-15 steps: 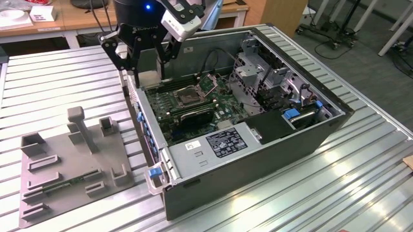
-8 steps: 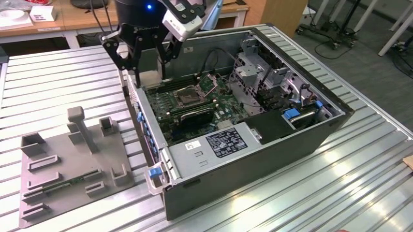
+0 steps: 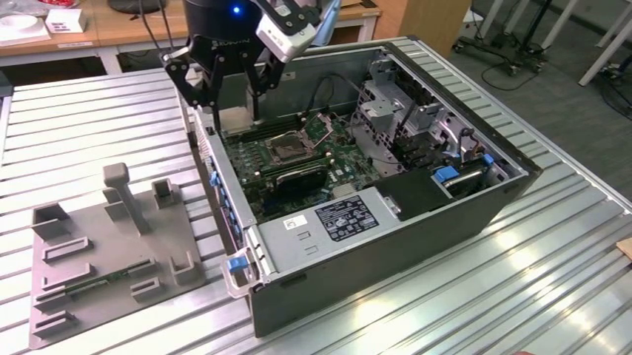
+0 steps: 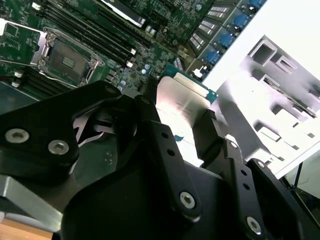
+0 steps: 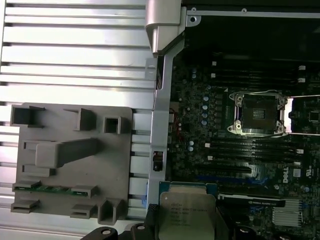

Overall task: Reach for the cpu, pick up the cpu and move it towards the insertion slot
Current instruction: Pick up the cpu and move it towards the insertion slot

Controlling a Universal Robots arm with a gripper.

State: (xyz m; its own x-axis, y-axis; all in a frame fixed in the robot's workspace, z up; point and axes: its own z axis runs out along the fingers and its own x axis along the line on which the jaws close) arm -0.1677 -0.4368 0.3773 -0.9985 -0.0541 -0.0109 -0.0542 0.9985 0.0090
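Wooden desks [image 3: 129,29] behind; grey floor [image 3: 553,66], wheeled stands [image 3: 493,55].

You have a slatted metal worktop [image 3: 99,126] under everything. In the exterior view the open computer case [image 3: 395,251] fills the middle. Inside it, a white sticker label [image 3: 345,218] sits on the grey cover at about 6 o'clock from the green board [image 3: 341,159], with a blue clip [image 3: 449,174] at 3 o'clock. The grey plastic fixture [image 3: 89,259] lies at 9 o'clock from the case, just beside it, with an upright post [image 3: 120,188] and a green memory stick [image 3: 99,281] in one groove. A wooden desk [image 3: 118,26] stands at 12 o'clock, well apart. In the first wrist view the fixture [image 5: 75,165] sits beside the case wall [image 5: 160,130].
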